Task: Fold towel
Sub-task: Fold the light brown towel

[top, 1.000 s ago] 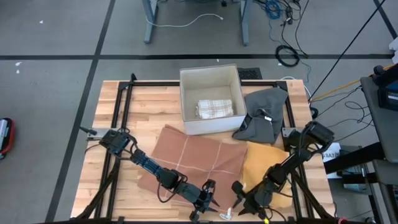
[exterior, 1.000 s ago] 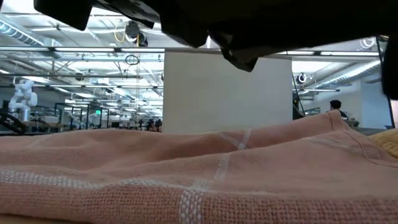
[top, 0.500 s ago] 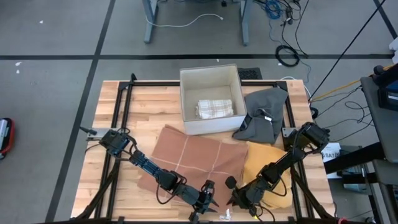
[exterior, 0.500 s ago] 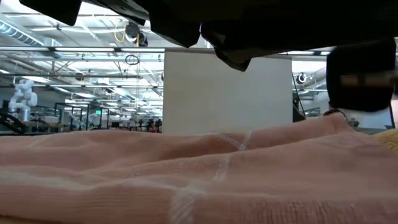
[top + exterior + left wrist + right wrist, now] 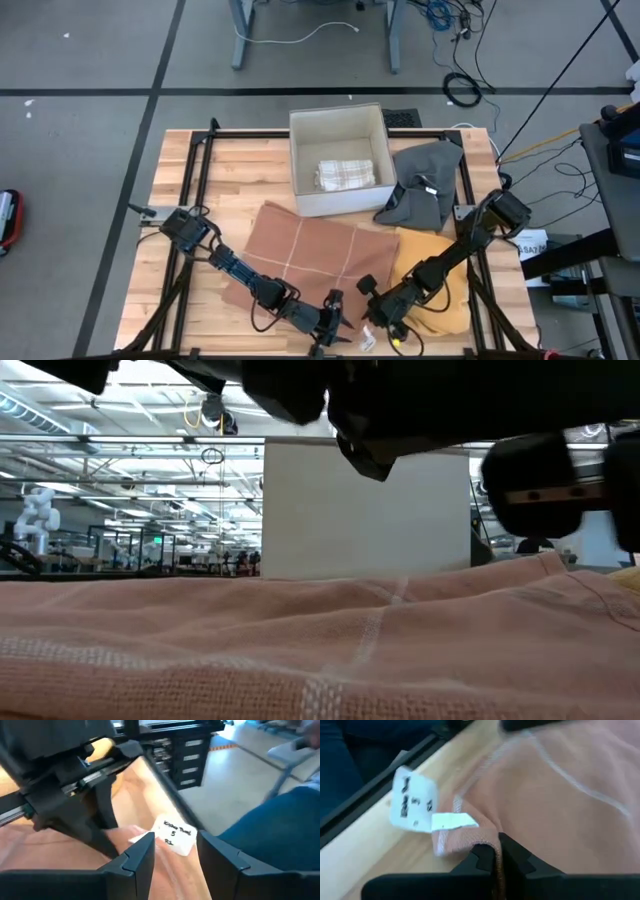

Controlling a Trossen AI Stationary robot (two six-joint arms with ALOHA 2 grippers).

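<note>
The salmon-pink towel (image 5: 310, 250) lay spread in front of the white box (image 5: 336, 158), its tagged corner at the table's near edge; the right gripper (image 5: 496, 861) had pinched shut on that corner's hem beside the white tag (image 5: 415, 802); the left gripper (image 5: 175, 851) hovered over the same corner, fingers parted, holding nothing. To fold well, I judged the left should seize a second corner before lifting; both should rise evenly toward the box, keeping the edge taut.

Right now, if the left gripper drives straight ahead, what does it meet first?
Probably the white tag on the pink towel corner; it sits just beyond the left gripper, whose fingers stand apart. Depth is unclear.
</note>
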